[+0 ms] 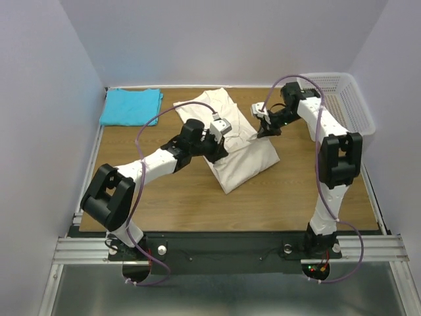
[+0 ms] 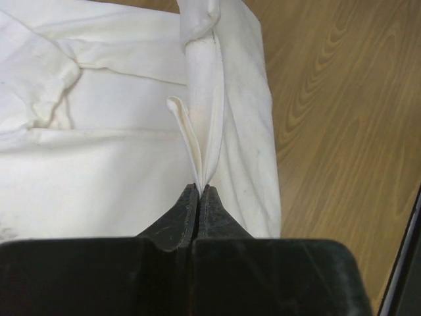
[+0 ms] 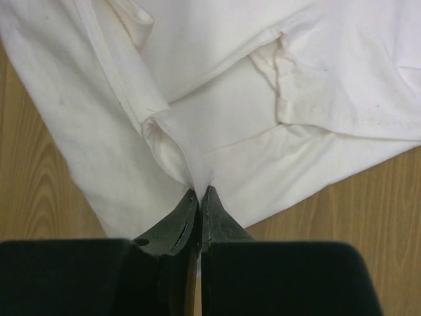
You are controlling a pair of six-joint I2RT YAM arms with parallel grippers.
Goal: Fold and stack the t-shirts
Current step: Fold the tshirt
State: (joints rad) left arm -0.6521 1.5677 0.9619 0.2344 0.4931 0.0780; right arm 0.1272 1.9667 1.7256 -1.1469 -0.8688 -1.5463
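left pincer [image 2: 199, 189] clamped on soft cream t-shirt [image 2: 99, 164], grained wood table [image 2: 329, 99]

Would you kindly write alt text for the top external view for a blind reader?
The left arm and right arm each hold their jaws shut on the cream-white t-shirt, which lies partly folded on the wooden table. A folded turquoise-blue t-shirt sits in the far left corner and a white mesh basket at the far right edge.
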